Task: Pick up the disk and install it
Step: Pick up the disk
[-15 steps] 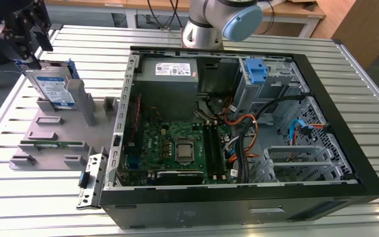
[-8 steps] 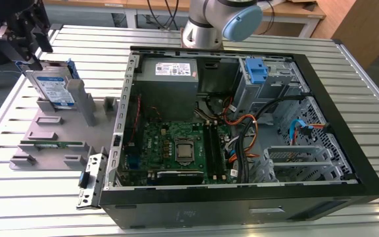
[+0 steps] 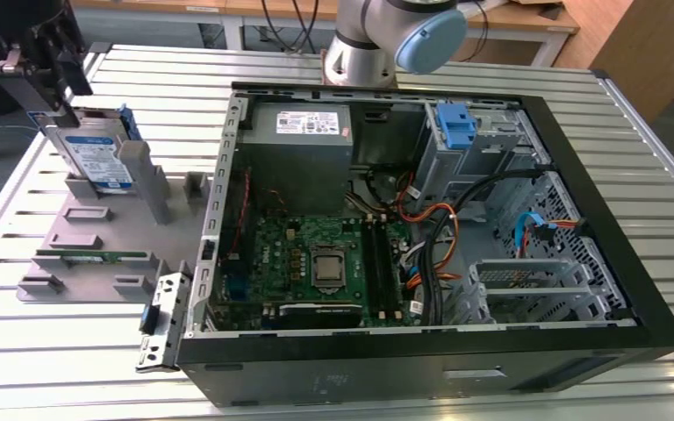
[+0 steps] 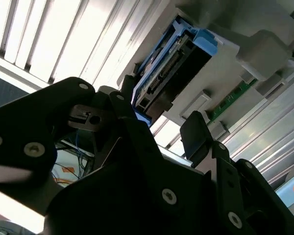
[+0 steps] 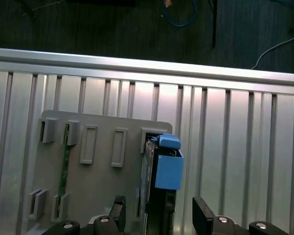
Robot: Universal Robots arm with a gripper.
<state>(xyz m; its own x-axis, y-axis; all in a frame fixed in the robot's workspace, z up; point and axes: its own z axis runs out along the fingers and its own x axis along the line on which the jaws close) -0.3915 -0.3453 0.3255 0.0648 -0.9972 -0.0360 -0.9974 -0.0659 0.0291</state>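
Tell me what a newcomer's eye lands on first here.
The open computer case takes up the middle of the exterior view, its inside laid bare. At that view's left the disk stands on edge in a grey holder, with the gripper open astride it in the first wrist view.

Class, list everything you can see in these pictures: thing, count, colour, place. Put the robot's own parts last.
disk: one, silver with a white-and-blue label and blue frame, upright in the holder plate.
holder plate: one, grey, on the table at the exterior view's left.
memory stick: one, green, slotted in the holder plate.
computer case: one, black, open, on the table.
power supply: one, grey, inside the case.
bracket: one, blue, inside the case.
motherboard: one, green, inside the case.
table: one, silver, slatted.
arm: one, grey and blue, behind the case.
tool: one, black, open, over the disk.
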